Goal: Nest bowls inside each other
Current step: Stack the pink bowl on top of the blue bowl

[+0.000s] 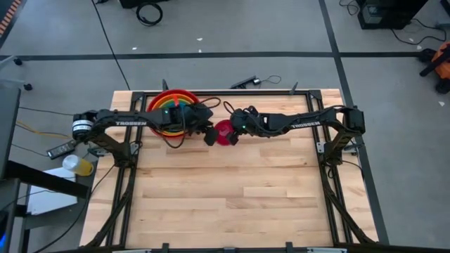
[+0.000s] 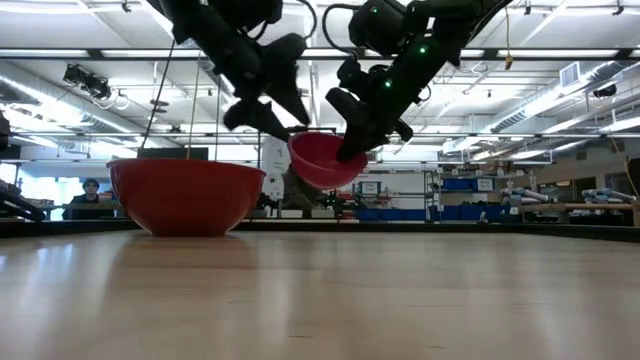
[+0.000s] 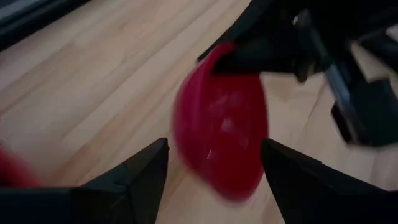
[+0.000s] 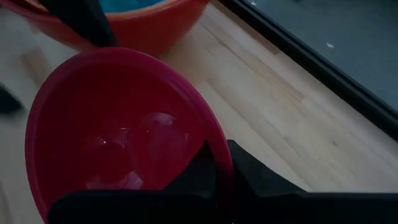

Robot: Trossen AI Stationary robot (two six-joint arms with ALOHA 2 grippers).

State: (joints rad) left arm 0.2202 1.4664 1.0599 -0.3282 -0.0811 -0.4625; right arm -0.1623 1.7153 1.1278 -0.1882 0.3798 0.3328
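The magenta pink bowl (image 2: 325, 160) hangs tilted above the table, with my right gripper (image 2: 352, 150) shut on its rim. My left gripper (image 2: 268, 115) is open beside it. In the left wrist view the pink bowl (image 3: 221, 140) shows just ahead of that gripper's spread fingers, and I cannot tell whether they touch it. The red bowl (image 1: 156, 105) stands on its base at the table's far edge. The orange bowl (image 4: 155, 28) and the green bowl (image 1: 169, 100) are nested in it. The blue bowl (image 4: 127, 5) shows inside the orange one. My right gripper pinches the pink bowl's rim (image 4: 214, 140), one finger inside the bowl and one outside. The fingers (image 2: 345, 115) slant down onto it from the table's right side. The bowl is lifted clear of the table and tilted, its opening turned toward the red bowl.
The left arm (image 1: 119, 119) reaches over the nested bowls. A black frame rail (image 1: 232, 91) runs along the table's far edge behind them. Bare wood (image 1: 232, 197) fills the table's near half.
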